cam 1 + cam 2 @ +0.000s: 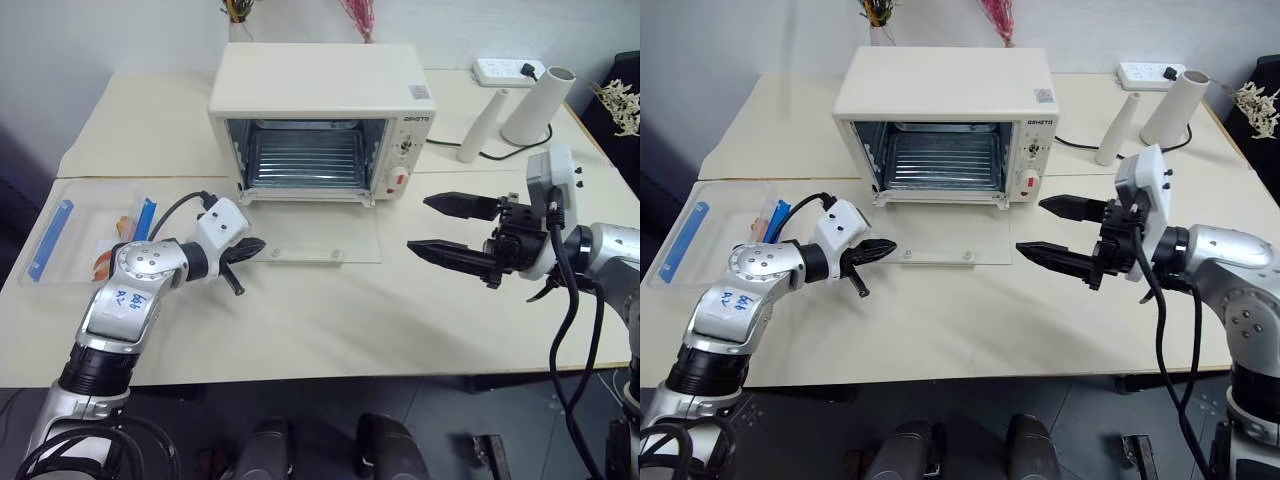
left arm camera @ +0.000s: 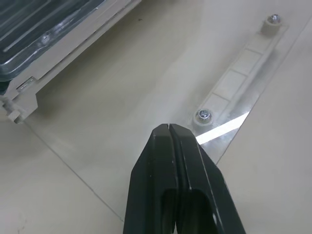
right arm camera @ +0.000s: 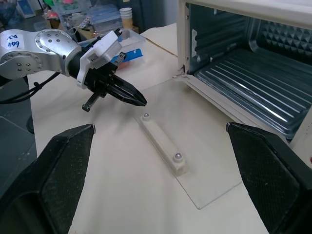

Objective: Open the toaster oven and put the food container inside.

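Note:
The cream-white toaster oven stands at the back middle of the table. Its glass door lies flat on the tabletop, and the wire rack shows inside. The food container, clear with blue strips, rests at the table's far left, apart from both grippers. My left gripper is shut with nothing in it. It hovers just off the left end of the door handle. Right of the door, my right gripper is held wide open and empty, pointing towards the oven front.
A white power strip with a black cable lies at the back right. Beside it stand a white cone and a white tube. Two vases stand behind the oven. The table's front edge runs close below both arms.

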Tool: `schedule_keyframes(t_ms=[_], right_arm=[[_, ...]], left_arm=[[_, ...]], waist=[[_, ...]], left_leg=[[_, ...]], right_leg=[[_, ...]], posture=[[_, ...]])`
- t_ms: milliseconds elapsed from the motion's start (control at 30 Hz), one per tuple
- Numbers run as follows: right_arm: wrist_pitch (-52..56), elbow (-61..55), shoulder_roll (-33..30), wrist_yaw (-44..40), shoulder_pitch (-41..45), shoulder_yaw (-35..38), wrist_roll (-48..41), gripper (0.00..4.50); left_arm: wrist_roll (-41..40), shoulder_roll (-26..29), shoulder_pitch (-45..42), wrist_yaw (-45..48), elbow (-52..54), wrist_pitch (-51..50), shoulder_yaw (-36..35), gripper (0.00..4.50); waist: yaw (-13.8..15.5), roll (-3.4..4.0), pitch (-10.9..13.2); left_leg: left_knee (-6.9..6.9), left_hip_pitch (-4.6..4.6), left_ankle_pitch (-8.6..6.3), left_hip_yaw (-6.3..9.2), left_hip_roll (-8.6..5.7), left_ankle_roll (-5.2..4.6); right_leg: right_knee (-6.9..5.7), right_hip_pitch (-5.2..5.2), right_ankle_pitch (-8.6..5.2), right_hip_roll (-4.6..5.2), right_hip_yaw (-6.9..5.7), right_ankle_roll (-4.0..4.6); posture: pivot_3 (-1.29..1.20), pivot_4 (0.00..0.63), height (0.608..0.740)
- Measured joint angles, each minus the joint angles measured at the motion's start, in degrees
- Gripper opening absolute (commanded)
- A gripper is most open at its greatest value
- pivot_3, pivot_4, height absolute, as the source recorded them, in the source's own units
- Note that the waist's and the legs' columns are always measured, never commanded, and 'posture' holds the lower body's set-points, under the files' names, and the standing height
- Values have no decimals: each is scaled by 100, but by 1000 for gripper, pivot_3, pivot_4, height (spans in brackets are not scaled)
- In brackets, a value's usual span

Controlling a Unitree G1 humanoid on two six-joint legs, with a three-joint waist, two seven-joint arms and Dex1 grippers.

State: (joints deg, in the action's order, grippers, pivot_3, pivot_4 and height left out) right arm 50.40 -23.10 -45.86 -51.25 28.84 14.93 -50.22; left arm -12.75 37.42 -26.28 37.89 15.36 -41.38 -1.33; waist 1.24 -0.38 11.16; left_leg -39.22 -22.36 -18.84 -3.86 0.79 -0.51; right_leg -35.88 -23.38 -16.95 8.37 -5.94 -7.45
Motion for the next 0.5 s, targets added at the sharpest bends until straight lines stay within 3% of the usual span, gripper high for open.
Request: schedule_keyframes(t_ms=[67,167,267,367,500], right_arm=[[-61,149,6,-60,114,-127,27,4500],[-176,427,9,-278,341,-355,78,4500],[-313,821,5,-591,572,-575,193,4500],[-501,1227,11,-879,848,-852,428,4500],[-682,1818,149,-1268,1281,-1185,655,4500]], left_arm=[[-398,-203,44,-269,595,-632,-617,21],[-913,-823,46,-1016,1845,-2146,-2083,21],[-843,-1617,58,-1787,3005,-3715,-3317,578],[-339,-2423,-71,-2470,3837,-4789,-4224,1407],[530,-3167,-488,-3544,4248,-5119,-5283,2588]], waist=[[-6,-2,1],[-15,-2,0],[-3,-6,-1],[9,-12,-2],[16,-30,-6]], left_leg=[[0,-1,0,11,1,0],[0,2,0,24,0,0],[-3,3,0,25,-3,0],[-9,3,0,23,-4,0],[-11,4,1,24,-4,1]], right_leg=[[0,1,0,0,-1,0],[0,3,0,1,3,0],[0,8,0,2,0,0],[1,14,0,2,-3,0],[3,22,0,2,-9,0]], posture=[[0,150,740],[0,150,740],[0,150,740],[0,150,740],[0,150,740]])
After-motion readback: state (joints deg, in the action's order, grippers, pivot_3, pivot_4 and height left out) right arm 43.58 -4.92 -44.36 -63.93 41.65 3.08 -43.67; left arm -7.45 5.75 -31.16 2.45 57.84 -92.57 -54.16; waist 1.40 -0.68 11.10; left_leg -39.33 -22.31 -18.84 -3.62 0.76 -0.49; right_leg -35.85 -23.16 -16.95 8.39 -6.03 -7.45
